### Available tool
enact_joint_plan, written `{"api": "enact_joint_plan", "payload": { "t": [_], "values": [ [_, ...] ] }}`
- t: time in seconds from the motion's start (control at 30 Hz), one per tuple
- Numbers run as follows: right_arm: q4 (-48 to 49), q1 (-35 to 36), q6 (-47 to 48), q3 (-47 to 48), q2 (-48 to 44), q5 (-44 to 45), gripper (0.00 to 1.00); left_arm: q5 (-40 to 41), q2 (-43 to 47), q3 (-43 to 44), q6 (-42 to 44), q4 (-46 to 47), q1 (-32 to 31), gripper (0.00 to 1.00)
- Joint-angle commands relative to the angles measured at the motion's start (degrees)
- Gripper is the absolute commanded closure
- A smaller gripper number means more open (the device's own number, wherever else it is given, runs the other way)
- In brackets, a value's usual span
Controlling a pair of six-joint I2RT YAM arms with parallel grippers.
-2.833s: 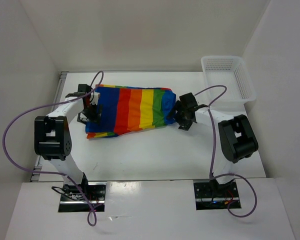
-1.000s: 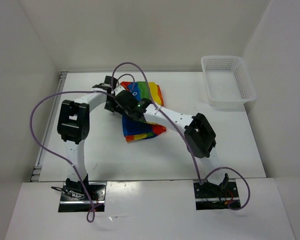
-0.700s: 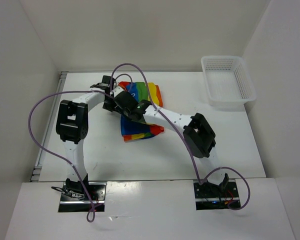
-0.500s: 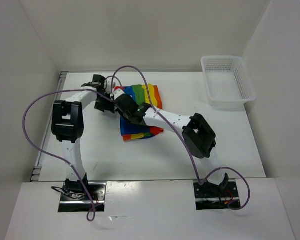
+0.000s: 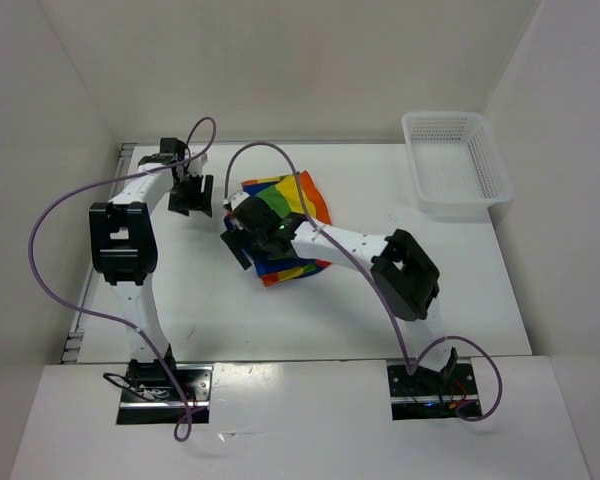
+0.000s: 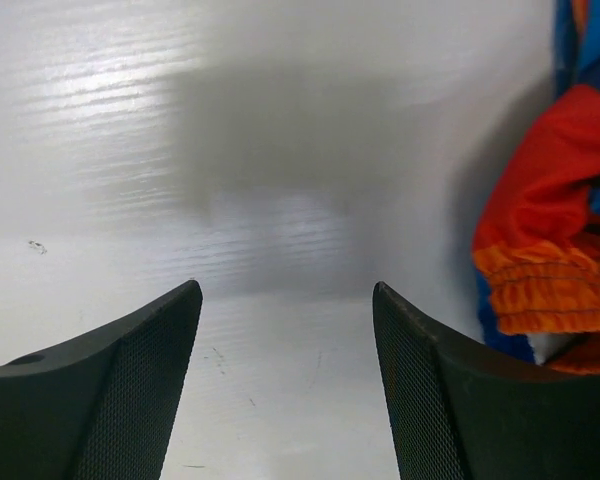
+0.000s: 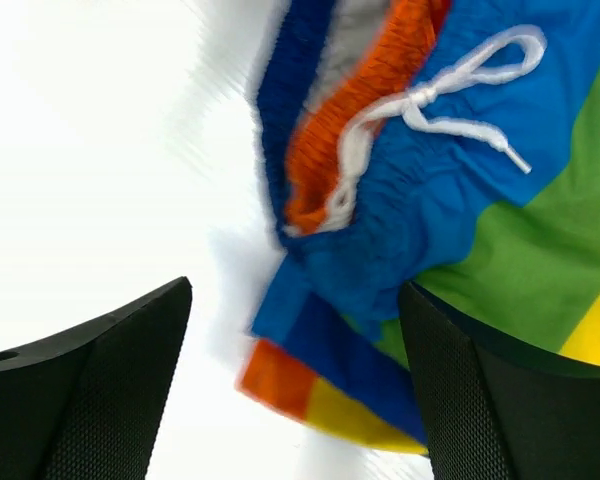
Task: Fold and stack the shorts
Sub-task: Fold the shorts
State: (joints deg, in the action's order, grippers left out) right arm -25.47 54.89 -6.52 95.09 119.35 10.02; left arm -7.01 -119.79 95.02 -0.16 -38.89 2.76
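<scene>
The rainbow shorts (image 5: 292, 225) lie folded in a bunched pile at the table's middle back. In the right wrist view the shorts (image 7: 480, 200) show blue, green, orange and yellow cloth with the white drawstring (image 7: 430, 95) on top. My right gripper (image 5: 238, 238) is open over the pile's left edge and holds nothing; it also shows in its own view (image 7: 295, 390). My left gripper (image 5: 191, 196) is open and empty, left of the pile over bare table (image 6: 285, 330). A red and orange edge of the shorts (image 6: 550, 260) shows at the right of the left wrist view.
A white mesh basket (image 5: 456, 165) stands at the back right corner. White walls close in the table on the left, back and right. Purple cables loop above both arms.
The right gripper carried the shorts' right end over to the left, folding them into a small pile, then let go. The left gripper let go and drew back to the left.
</scene>
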Motion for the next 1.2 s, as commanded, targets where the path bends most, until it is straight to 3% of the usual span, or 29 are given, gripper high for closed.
{"api": "enact_joint_plan", "payload": {
  "t": [0.0,0.13,0.17,0.23,0.3,0.4,0.53,0.77,0.93,1.17],
  "values": [
    [9.00,0.83,-3.21,-3.82,-15.15,-4.13,0.11,-3.18,3.50,4.11,0.16,-2.05,-0.65,0.23],
    [16.59,-2.68,-9.09,-16.56,-27.31,-4.13,0.22,-6.70,6.93,4.82,0.16,-4.35,-4.95,0.22],
    [17.38,-4.86,-10.34,-18.52,-29.07,-2.31,0.27,-8.36,8.33,4.82,0.16,-4.96,-6.09,0.20],
    [18.53,-7.42,-13.42,-22.04,-32.24,-0.54,0.47,-9.08,8.87,4.82,0.16,-4.96,-9.61,0.18],
    [17.83,-11.64,-15.26,-24.94,-31.64,0.00,0.66,-10.56,9.40,4.82,0.16,-4.96,-11.98,0.17],
    [17.30,-15.24,-17.73,-26.80,-28.83,0.00,0.84,-10.57,8.61,4.82,0.16,-4.17,-16.11,0.17],
    [17.30,-15.26,-19.39,-27.41,-20.59,2.81,1.00,-6.11,6.42,4.21,0.16,-1.81,-19.02,0.17],
    [12.56,-15.78,-27.92,-29.51,-14.32,0.61,1.00,6.38,1.57,0.08,0.16,3.02,-19.02,0.27],
    [15.80,-15.78,-33.03,-38.47,-19.32,-2.45,1.00,11.83,-0.27,-2.21,0.16,5.06,-19.02,0.39],
    [12.99,-15.78,-33.64,-40.86,-23.01,-3.78,1.00,14.83,-1.06,0.33,0.16,8.13,-17.97,0.45]
  ]
}}
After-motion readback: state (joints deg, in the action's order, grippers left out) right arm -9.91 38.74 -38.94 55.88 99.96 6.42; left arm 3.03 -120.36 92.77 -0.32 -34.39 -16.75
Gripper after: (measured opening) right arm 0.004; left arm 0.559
